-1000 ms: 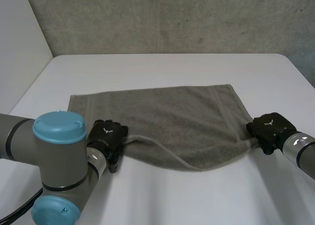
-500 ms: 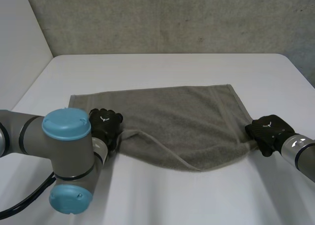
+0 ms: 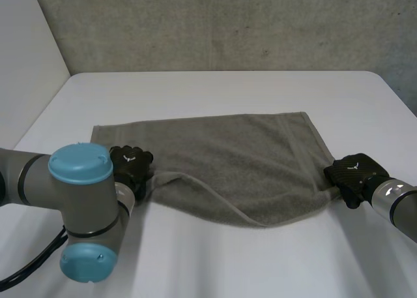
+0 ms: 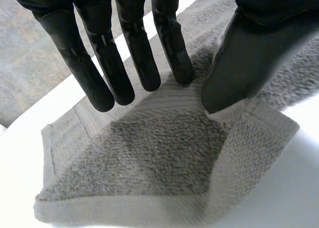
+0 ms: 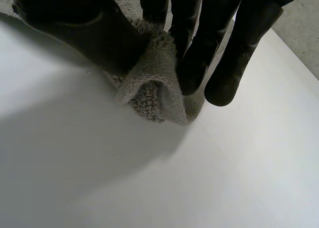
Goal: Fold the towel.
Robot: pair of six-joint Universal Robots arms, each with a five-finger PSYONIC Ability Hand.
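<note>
- Towel [image 3: 241, 161] lies mostly flat on the table [image 3: 228, 89], stretched between the two hands. Its edge nearest them is a bit rumpled.
- Left hand [image 3: 130, 163] is at one near corner and spread wide. Its fingers [image 4: 124, 73] are straight, and the thumb tip just touches a doubled-over flap at the fingertips.
- Right hand [image 3: 352, 173] is at the other near corner. It's clamped on the towel, with a bunched wad squeezed between the thumb and fingers [image 5: 199, 53] and poking out past the fingertips.
</note>
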